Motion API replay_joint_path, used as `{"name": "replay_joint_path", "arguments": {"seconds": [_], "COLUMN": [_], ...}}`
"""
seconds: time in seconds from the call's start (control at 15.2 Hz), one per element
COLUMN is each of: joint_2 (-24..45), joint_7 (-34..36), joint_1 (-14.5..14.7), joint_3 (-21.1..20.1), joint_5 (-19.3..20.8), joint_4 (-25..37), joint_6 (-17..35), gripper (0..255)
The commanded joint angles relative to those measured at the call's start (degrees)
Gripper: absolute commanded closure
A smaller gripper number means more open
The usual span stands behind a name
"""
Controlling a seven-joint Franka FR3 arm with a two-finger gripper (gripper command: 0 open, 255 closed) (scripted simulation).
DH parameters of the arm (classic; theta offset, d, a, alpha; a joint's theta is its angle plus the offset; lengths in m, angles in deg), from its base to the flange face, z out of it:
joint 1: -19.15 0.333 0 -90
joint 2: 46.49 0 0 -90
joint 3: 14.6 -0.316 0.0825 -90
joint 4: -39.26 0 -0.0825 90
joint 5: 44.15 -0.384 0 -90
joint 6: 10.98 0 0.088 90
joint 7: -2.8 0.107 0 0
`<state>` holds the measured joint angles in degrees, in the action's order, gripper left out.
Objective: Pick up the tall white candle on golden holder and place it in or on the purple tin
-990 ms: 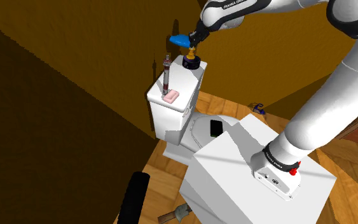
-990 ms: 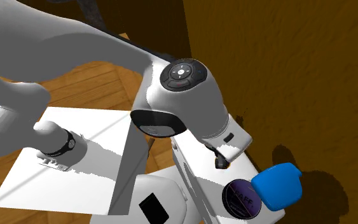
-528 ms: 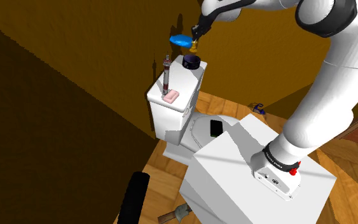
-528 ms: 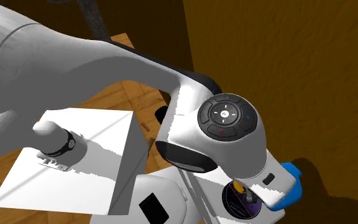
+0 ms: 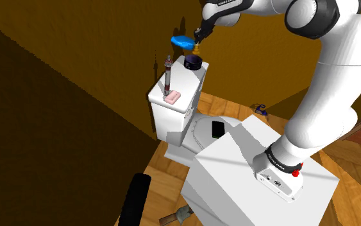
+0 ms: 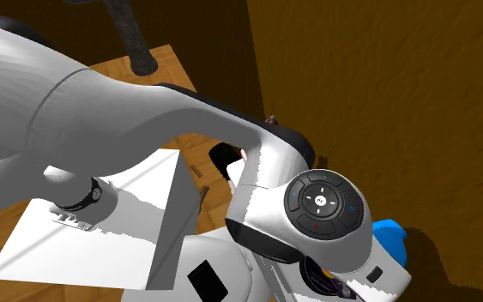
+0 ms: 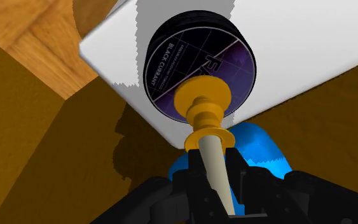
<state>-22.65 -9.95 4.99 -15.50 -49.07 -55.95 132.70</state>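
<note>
My gripper point(image 7: 217, 191) is clamped on the candle point(image 7: 213, 167), base end down, so the golden holder point(image 7: 204, 109) hangs over the purple tin point(image 7: 171, 60) on the white tank point(image 7: 311, 57). It looks just clear of the tin, though I can't be sure.
</note>
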Motion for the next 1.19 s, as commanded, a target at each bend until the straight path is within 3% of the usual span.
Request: {"name": "replay_joint_path", "arguments": {"seconds": [0.0,0.4,0.92,0.99,1.12], "joint_2": [0.65,2.69,2.82,2.8,2.92], "joint_7": [0.04,-0.37,-0.4,-0.38,-0.36], "joint_1": [0.14,0.07,0.07,0.08,0.1], "joint_3": [-0.07,-0.23,-0.23,-0.22,-0.22], "joint_5": [-0.02,-0.31,-0.34,-0.33,-0.32], "joint_4": [-0.76,-2.46,-2.54,-2.51,-2.41], "joint_6": [1.2,4.94,5.14,5.09,5.12], "gripper": [255,255,255,0,0]}}
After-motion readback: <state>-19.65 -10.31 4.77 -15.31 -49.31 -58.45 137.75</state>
